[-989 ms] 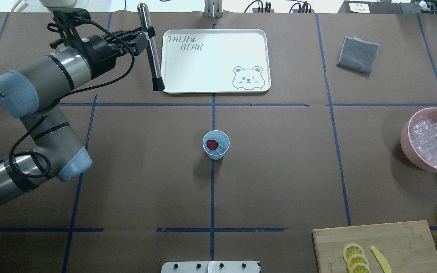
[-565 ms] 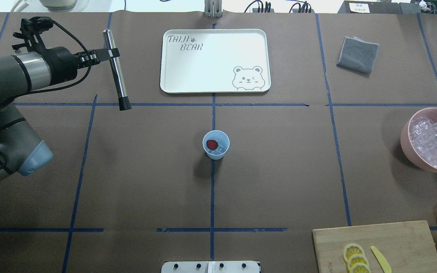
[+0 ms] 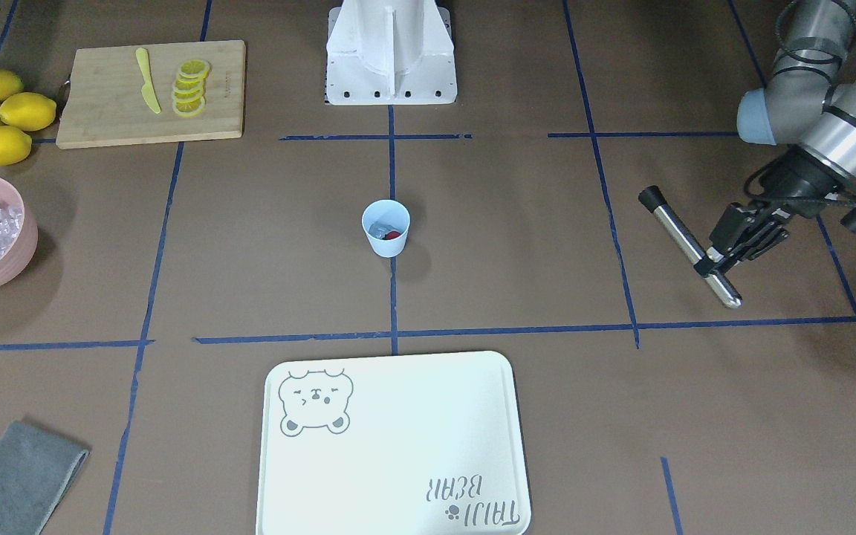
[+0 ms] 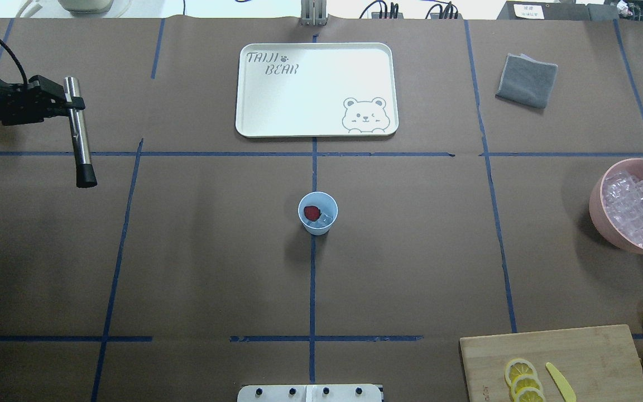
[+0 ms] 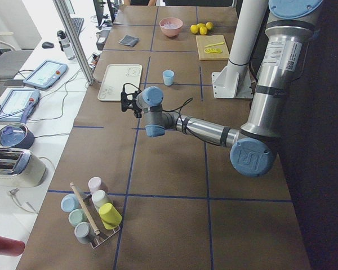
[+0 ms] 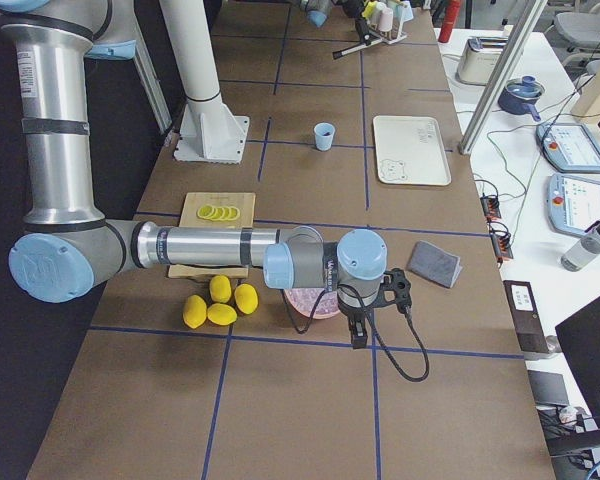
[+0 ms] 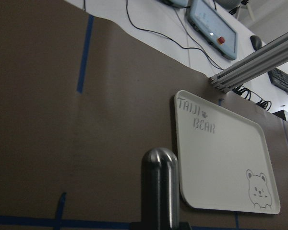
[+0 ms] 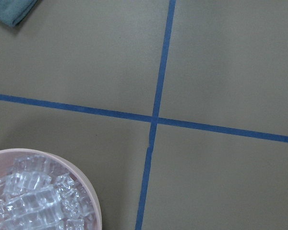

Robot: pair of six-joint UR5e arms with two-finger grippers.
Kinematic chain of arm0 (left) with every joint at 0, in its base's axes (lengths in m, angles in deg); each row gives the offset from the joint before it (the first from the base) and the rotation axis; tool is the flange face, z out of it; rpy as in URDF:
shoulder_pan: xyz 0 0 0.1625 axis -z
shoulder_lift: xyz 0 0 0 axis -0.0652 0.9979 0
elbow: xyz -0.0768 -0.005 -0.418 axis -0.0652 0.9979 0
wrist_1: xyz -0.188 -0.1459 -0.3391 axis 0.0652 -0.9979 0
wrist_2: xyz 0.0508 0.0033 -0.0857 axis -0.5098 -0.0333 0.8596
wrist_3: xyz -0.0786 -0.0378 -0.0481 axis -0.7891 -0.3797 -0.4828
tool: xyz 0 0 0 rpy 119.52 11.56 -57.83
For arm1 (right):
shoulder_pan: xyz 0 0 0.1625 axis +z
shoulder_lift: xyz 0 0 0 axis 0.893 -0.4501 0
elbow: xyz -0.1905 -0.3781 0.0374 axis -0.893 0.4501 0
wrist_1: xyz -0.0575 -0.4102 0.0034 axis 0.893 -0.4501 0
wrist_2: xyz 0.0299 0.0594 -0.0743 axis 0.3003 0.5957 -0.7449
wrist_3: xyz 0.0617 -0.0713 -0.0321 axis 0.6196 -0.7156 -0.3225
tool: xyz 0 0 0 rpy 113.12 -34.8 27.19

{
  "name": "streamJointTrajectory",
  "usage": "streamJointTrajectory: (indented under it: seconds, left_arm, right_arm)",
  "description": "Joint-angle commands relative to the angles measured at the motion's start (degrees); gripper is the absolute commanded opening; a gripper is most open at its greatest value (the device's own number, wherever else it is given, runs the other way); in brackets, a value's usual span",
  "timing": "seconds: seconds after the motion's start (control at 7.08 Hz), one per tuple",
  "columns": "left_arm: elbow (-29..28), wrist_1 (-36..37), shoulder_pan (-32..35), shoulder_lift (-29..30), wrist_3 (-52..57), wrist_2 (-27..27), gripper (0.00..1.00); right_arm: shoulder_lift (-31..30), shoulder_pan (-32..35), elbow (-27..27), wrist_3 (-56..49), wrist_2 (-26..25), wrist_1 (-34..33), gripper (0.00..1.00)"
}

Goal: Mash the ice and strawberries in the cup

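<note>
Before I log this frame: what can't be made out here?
1. Right tool: shows only in the exterior right view, dark and small; open or shut unclear.
2. Ice in the cup: too small overhead to count.
3. Steel muddler in the left tool: left wrist view's bottom edge cuts off its lower part.

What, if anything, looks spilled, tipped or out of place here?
Nothing spilled: the cup stands upright with the strawberry and ice inside. Only oddity: the left claw holds the metal muddler far off to the side, nowhere near the cup.
</note>
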Motion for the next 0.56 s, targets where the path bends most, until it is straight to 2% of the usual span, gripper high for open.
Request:
streamJointTrajectory:
  seconds: [0.0,0.42]
  left_arm:
    - [-0.5,5.0,1.7,-4.8,8.3,2.8,0.00]
    - [-0.8,15.4,1.7,-8.9,30.2,1.6,0.00]
  right_arm:
    - [0.0,0.0,-0.3,0.0,0.0,0.0,0.99]
    - [0.1,0.0,-0.4,0.0,-0.1,0.0,0.99]
